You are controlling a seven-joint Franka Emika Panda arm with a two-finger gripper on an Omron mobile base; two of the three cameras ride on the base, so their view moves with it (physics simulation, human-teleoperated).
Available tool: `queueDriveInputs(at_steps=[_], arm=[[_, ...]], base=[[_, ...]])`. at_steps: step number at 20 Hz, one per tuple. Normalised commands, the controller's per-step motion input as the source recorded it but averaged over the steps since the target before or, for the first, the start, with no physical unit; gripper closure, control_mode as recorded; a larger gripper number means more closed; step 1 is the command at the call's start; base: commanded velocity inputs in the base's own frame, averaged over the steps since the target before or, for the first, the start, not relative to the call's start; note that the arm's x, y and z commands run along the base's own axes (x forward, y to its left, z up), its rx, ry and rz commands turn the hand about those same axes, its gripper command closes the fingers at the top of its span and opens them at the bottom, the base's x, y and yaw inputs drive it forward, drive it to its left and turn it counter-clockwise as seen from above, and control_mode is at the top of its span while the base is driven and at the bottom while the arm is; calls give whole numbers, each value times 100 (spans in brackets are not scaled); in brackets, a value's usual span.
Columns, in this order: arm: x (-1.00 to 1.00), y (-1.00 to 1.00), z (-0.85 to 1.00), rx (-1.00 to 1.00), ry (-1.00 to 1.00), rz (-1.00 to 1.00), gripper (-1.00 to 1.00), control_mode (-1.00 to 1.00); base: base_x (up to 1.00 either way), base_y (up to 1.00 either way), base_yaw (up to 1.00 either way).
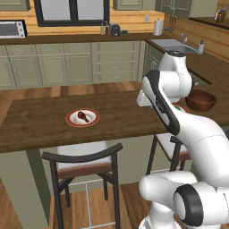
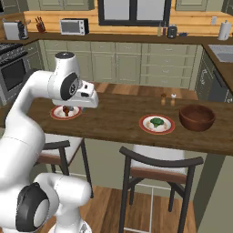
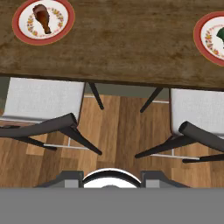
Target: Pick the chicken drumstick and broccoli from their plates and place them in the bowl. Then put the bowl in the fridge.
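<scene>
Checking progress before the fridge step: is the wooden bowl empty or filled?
Empty as far as visible: the bowl shows only bare wood inside, while the drumstick and broccoli still lie on their plates.

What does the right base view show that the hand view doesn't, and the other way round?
Right base view alone: the bowl at the counter's right end, two small shakers behind the broccoli plate, and the toaster oven on the back counter. Hand view alone: the gripper's own two fingers. Both: the chicken drumstick on its plate, the broccoli on the other plate, which the hand view cuts off at its edge, and the two chairs.
</scene>
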Motion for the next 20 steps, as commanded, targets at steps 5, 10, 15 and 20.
queueDriveInputs(at_steps=[5,10,15,20], arm=[[-30,0,0,0,0,0,-100,-100],[-81,11,0,0,-5,0,-100,-100],[-22,86,-1,2,-17,4,-100,-100],[68,92,-14,0,-10,16,-100,-100]], base=[[0,0,0],[0,0,0],[0,0,0],[0,0,0]])
